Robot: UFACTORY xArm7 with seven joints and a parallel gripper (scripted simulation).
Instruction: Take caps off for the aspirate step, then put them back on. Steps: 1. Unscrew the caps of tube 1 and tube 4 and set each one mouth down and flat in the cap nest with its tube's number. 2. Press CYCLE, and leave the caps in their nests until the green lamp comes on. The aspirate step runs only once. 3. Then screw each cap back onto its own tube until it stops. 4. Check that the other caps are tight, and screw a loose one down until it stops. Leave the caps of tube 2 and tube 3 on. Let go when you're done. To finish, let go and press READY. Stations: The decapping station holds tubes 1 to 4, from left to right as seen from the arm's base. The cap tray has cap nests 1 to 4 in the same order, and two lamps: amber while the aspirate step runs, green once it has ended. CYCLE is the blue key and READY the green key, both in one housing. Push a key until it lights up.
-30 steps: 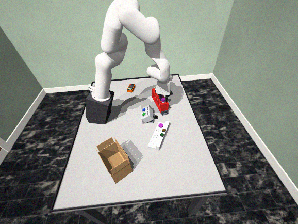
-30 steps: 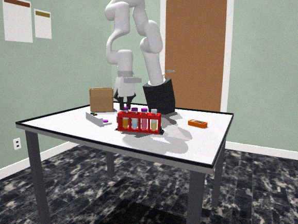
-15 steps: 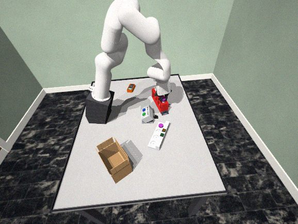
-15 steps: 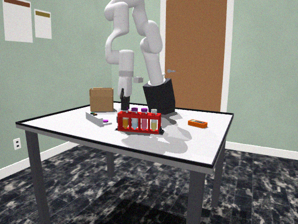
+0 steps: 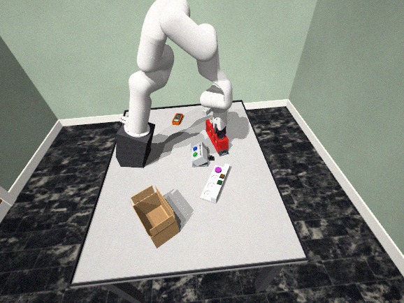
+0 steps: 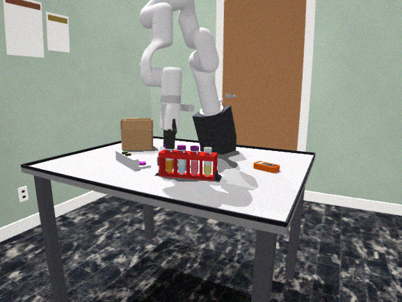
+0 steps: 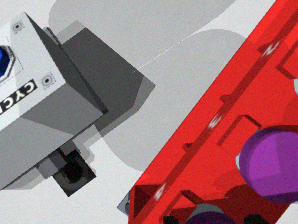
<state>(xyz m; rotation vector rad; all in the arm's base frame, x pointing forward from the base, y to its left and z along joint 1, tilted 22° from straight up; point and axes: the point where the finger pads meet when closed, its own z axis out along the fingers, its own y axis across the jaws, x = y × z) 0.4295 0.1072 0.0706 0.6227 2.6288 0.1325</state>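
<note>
The red decapping station point(image 6: 188, 163) holds four tubes. In the exterior view the rightmost tube point(image 6: 207, 150) has no cap. The two middle tubes carry purple caps point(image 6: 181, 147). My gripper point(image 6: 170, 143) stands upright over the leftmost tube, the one nearest the cap tray, and is shut on that tube's cap. In the wrist view only the edge of this dark purple cap point(image 7: 212, 219) shows at the bottom, beside a neighbouring purple cap point(image 7: 270, 162). A magenta cap point(image 5: 218, 170) lies in an end nest of the white cap tray point(image 5: 214, 183). Both tray lamps point(image 5: 221, 179) look dark.
The grey key housing point(image 5: 199, 154) with the blue key point(image 5: 194, 148) and green key point(image 5: 195, 153) stands left of the station. An open cardboard box point(image 5: 156, 216) sits toward the table's front. An orange device point(image 5: 177, 119) lies near the arm's base point(image 5: 134, 144).
</note>
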